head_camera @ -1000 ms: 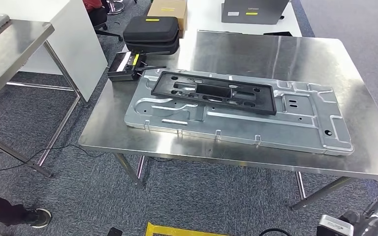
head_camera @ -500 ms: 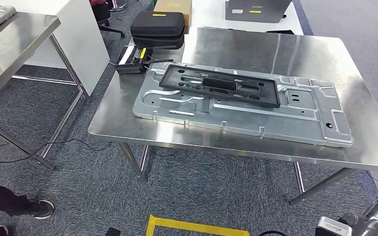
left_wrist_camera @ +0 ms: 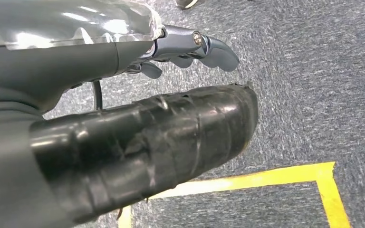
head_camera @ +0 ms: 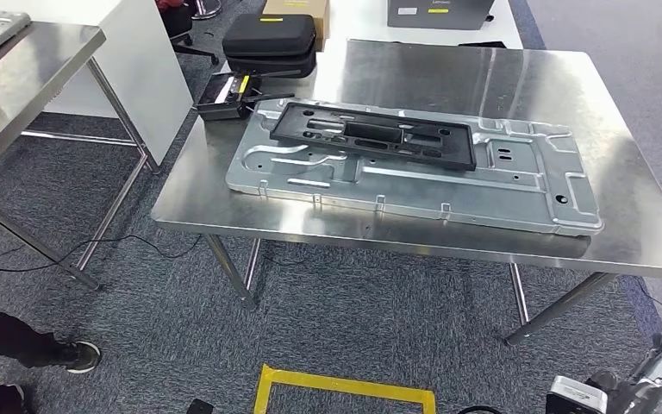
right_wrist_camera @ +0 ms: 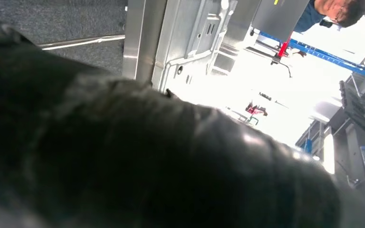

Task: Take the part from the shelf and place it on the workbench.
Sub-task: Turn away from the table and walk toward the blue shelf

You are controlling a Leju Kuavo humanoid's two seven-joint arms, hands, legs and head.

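Note:
A black plastic frame (head_camera: 371, 135) lies flat on a large silver sheet-metal panel (head_camera: 483, 194) on the steel workbench (head_camera: 500, 78). My left hand (left_wrist_camera: 138, 90) hangs over grey carpet. Its thick taped thumb (left_wrist_camera: 171, 137) and its dark fingers (left_wrist_camera: 214, 47) stand apart, with carpet showing between them and nothing in the hand. My right arm (head_camera: 646, 388) hangs low beside the workbench's near right corner. In the right wrist view, my right hand (right_wrist_camera: 147, 156) is a dark blur, with the panel's edge (right_wrist_camera: 190, 33) beyond it.
A black case (head_camera: 271, 39) and a small black-and-yellow device (head_camera: 228, 93) sit at the workbench's far left. Another steel table (head_camera: 26, 52) stands to the left. Yellow floor tape (head_camera: 345, 392) lies in front of me. A person's shoe (head_camera: 73, 355) is at the lower left.
The whole picture has shifted, so my head camera has moved and the workbench now sits a little higher in view. The frame and panel lie as before.

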